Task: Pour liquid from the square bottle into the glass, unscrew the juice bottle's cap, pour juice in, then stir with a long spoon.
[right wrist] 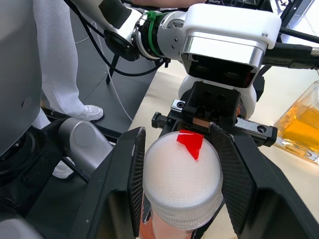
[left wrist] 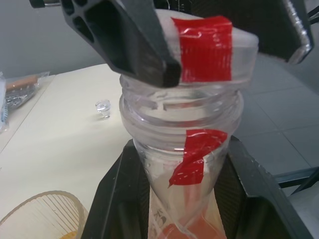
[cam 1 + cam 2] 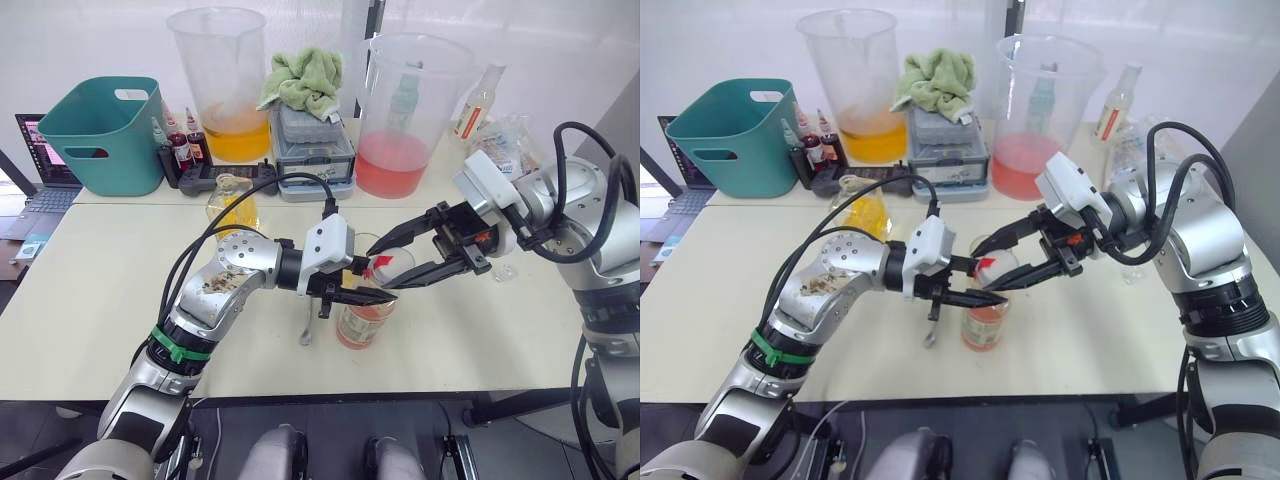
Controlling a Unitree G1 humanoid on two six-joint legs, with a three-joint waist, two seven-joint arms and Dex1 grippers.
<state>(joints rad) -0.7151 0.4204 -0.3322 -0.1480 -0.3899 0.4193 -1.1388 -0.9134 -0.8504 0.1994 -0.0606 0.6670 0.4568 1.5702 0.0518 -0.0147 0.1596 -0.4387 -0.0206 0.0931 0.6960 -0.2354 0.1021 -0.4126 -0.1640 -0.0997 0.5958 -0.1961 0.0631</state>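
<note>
Cap half-worked on the juice bottle, both grippers committed.

The left gripper [image 3: 362,293] was clamped around the neck of the juice bottle [image 3: 362,325], holding it upright on the table [image 3: 120,280], while the right gripper [image 1: 175,175] had its two fingers closed against either side of the cap [image 1: 182,181], directly above the left fingers. The likely risk was the bottle twisting or tipping if the left hold slipped under the turning force, spilling juice; the cap might also pop free and drop. The glass [image 3: 990,250] stood just behind the grippers, the long spoon [image 3: 310,322] lay beneath the left wrist, and the square bottle [image 3: 232,205] sat farther back.
</note>
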